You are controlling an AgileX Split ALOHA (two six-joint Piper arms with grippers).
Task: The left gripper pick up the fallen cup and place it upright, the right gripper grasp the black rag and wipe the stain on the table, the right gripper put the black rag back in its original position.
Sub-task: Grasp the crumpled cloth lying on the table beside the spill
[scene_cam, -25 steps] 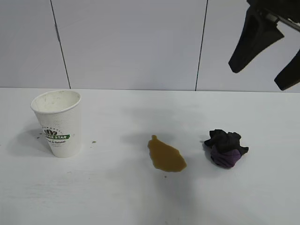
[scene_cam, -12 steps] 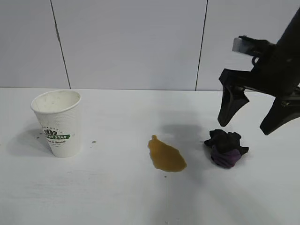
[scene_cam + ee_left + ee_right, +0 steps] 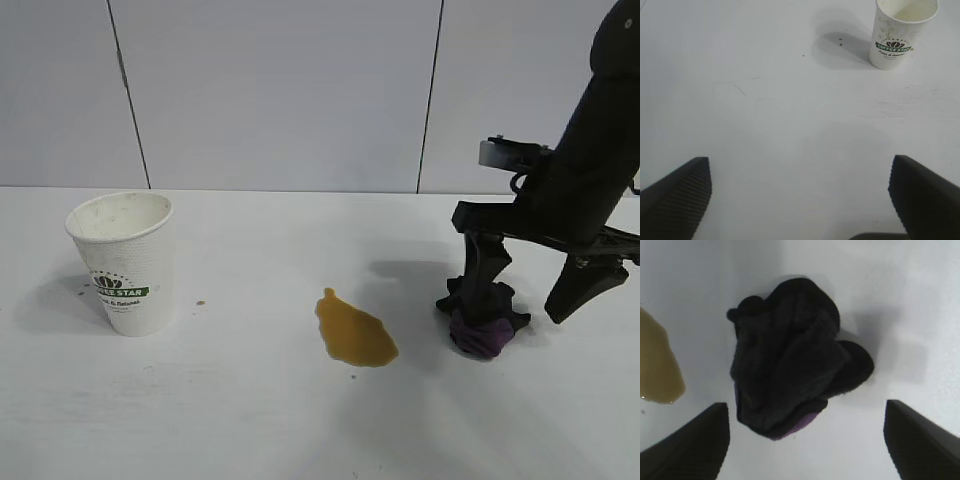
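Jaws of right gripper (image 3: pixel 527 295) wide apart, holding nothing, now lowered astride black rag (image 3: pixel 483 318) at 3 o'clock of stain (image 3: pixel 354 331) on worktop (image 3: pixel 250 400), so closing comes next; cup (image 3: pixel 124 262) already upright.

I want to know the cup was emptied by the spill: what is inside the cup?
The cup stands upright on the table. Through its open mouth only the speckled inner wall shows; no liquid is visible, but the bottom is hidden by the rim.
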